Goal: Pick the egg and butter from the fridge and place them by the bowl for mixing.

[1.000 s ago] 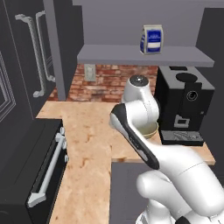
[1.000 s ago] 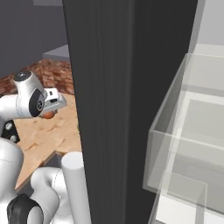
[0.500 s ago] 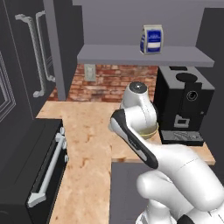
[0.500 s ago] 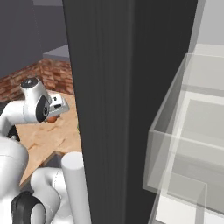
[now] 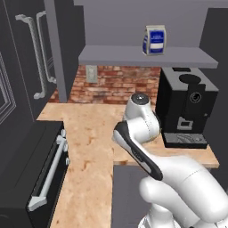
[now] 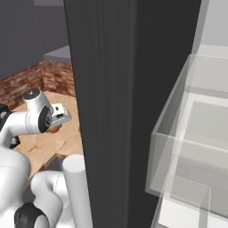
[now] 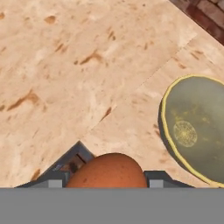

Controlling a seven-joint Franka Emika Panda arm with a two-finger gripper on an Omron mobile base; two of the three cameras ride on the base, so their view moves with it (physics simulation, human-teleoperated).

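Observation:
In the hand view the orange-brown egg [image 7: 107,168] sits between my gripper's [image 7: 107,178] two fingertips [image 7: 54,178], held above the pale wooden counter [image 7: 65,74]. The olive-beige bowl [image 7: 197,131] with its yellow rim lies on the counter just right of the egg. The right base view shows the egg [image 6: 54,129] under the hand [image 6: 59,116], over the counter. The fridge's dark door edge [image 6: 111,89], pale bar handle [image 6: 78,191] and clear drawer [image 6: 196,133] stand close by. The butter is out of view.
A black coffee machine [image 5: 187,111] stands on the counter right of the arm [image 5: 139,116]. A blue-white carton [image 5: 154,40] is on the grey shelf above. A dark oven [image 5: 40,178] lies at the left, and a brick wall [image 5: 116,84] runs behind.
The hand has sunk a little lower toward the counter with the egg still in its grip.

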